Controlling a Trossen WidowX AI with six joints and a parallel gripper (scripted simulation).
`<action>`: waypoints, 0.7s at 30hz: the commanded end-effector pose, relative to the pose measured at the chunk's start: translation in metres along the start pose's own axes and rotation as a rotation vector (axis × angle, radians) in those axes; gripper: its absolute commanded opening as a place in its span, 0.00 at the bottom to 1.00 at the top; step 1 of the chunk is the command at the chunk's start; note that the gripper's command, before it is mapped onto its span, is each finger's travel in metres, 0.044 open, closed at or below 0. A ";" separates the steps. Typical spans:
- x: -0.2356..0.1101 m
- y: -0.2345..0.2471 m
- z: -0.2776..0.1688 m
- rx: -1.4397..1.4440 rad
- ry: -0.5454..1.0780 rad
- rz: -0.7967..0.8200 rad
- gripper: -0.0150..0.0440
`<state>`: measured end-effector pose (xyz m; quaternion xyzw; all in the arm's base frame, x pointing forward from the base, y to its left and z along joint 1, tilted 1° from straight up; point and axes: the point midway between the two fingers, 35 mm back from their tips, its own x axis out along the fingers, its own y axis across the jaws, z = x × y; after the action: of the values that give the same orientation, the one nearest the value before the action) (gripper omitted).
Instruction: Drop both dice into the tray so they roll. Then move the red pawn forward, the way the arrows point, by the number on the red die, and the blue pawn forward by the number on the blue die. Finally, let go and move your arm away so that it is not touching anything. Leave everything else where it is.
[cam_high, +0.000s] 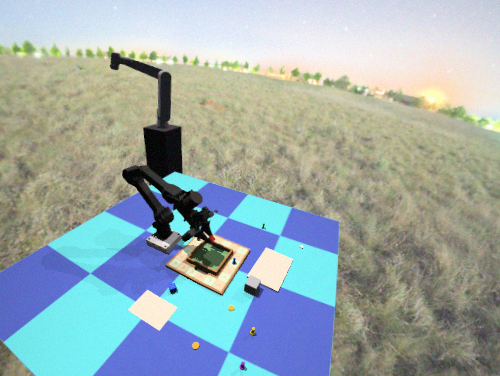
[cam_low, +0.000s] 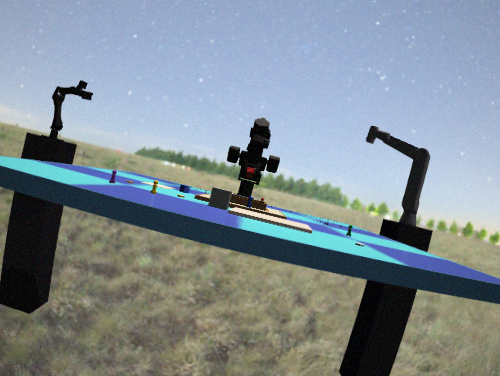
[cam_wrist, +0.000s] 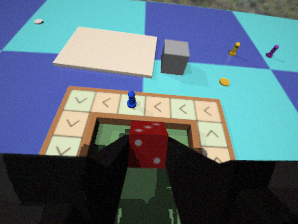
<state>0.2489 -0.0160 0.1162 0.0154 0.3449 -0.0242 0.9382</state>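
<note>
My gripper (cam_wrist: 146, 141) (cam_high: 206, 231) (cam_low: 250, 172) is shut on the red die (cam_wrist: 148, 142) (cam_low: 250, 170) and holds it above the near part of the green tray (cam_wrist: 107, 134) (cam_high: 207, 255). The tray sits in the middle of the square board (cam_wrist: 80, 100) (cam_high: 220, 286), whose track of arrow squares runs around it. The blue pawn (cam_wrist: 131, 99) (cam_high: 234, 260) (cam_low: 249, 200) stands on the far side of the track. The red pawn (cam_low: 262, 200) shows as a small red spot on the board in the exterior view. The blue die (cam_high: 172, 287) (cam_low: 184, 188) lies on the table off the board.
A large beige mat (cam_wrist: 107, 50) (cam_high: 271, 267) and a grey cube (cam_wrist: 175, 56) (cam_high: 252, 285) lie beyond the board. A second beige mat (cam_high: 152, 309), orange discs (cam_high: 231, 307) (cam_wrist: 224, 81), a yellow pawn (cam_wrist: 233, 48) (cam_high: 253, 330), a purple pawn (cam_wrist: 272, 50) and a green pawn (cam_high: 263, 226) are scattered around.
</note>
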 end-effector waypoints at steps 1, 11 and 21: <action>0.000 0.000 0.000 0.000 0.000 0.000 0.25; 0.000 0.000 0.000 0.000 0.000 0.000 0.52; -0.026 0.000 0.030 0.002 -0.002 0.004 0.97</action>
<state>0.2493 -0.0170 0.1424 0.0172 0.3458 -0.0254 0.9378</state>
